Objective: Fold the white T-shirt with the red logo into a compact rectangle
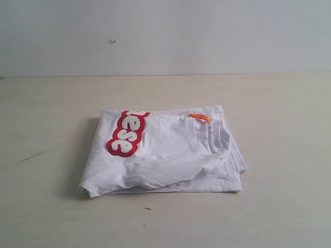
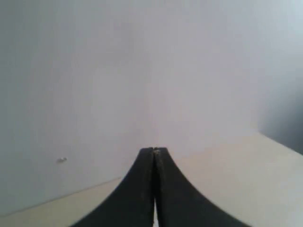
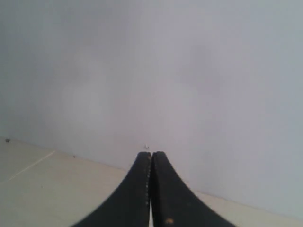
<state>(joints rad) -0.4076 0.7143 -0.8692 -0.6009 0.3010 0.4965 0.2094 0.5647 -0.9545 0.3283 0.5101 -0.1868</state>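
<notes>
White T-shirt (image 1: 170, 155) folded on bench (image 1: 274, 206), red logo (image 1: 126, 133) at its left; left hand (image 2: 154, 150), right hand (image 3: 151, 153) closed, both off the shirt

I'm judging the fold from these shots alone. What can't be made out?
Exterior view: the red logo shows only some letters; the rest disappears over the white T-shirt's far fold.
Exterior view: the orange neck tag is too small to read.
Exterior view: the lower layers are hidden under the top one.
Wrist views: only the shut left tool and right tool before a wall; shirt outside both frames.
</notes>
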